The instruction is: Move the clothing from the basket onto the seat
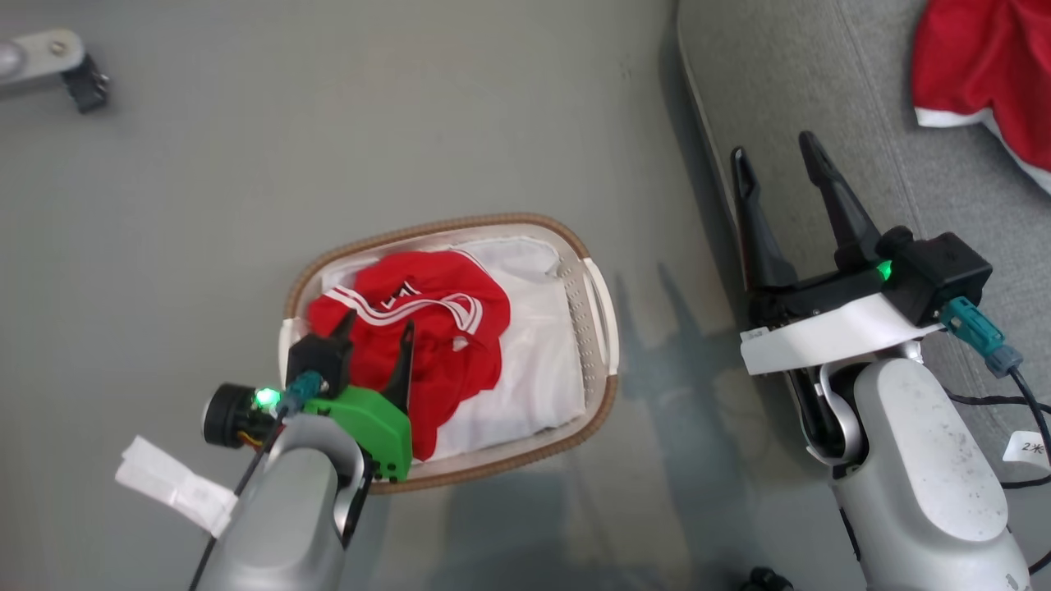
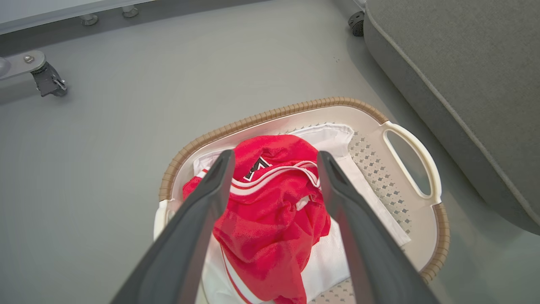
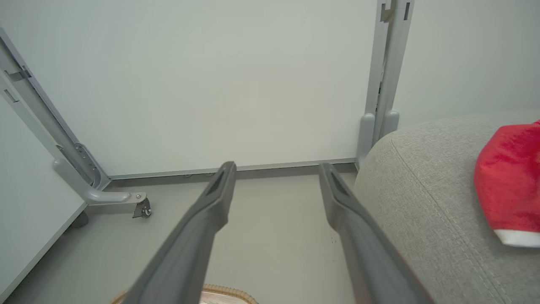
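Grey floor (image 1: 328, 123) lies under the basket (image 1: 460, 223), which stands near the seat (image 1: 788, 74), to its left. One red garment (image 1: 435, 328) lies bunched on the white liner (image 1: 534, 369) inside. My left gripper (image 1: 378, 322) hovers over that garment, jaws spread wide and empty. In the wrist view the cloth sits between and below my fingers (image 2: 202, 211). My right gripper (image 1: 773, 146) hangs agape at the seat's edge, holding nothing. The other garment (image 1: 977, 57) rests on the seat, well to that gripper's right.
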Robot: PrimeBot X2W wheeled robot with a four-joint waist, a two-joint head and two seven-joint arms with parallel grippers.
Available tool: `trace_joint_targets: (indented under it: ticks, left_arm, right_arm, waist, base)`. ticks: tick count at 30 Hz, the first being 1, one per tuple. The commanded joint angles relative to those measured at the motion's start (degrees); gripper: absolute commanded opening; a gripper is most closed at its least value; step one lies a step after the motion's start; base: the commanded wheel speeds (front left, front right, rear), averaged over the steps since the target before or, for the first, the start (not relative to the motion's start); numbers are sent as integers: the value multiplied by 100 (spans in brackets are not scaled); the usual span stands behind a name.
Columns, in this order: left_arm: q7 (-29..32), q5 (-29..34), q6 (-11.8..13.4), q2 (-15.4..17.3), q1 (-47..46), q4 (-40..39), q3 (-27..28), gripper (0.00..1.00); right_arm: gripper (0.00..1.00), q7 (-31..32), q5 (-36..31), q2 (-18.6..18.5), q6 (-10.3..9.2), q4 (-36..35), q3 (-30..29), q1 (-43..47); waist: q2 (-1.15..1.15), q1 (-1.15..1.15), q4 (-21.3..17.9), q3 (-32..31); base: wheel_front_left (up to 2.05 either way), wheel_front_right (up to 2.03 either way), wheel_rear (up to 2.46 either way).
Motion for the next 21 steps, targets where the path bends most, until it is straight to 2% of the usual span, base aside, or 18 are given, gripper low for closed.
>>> trace_joint_targets:
  ticks: [1, 14, 21]
  left_arm:
    - [-1, 61, -21, 84, -252, 138, 16, 100]
    - [2, 543, 178, 230, -1239, 1895, -292, 100]
    - [162, 798, 388, 350, -1677, 2452, -570, 100]
  right_arm:
    - [100, -13, 51, 7, -7, -16, 12, -94]
    - [100, -13, 273, 24, -8, -280, 94, -92]
    - [100, -13, 461, 26, -8, -393, 157, -200]
  waist:
    - [0, 0, -470, 611]
    - [0, 0, -814, 1296]
    - [0, 0, -929, 1621]
  base:
    - [0, 0, 0]
    - [0, 0, 0]
    - [0, 0, 0]
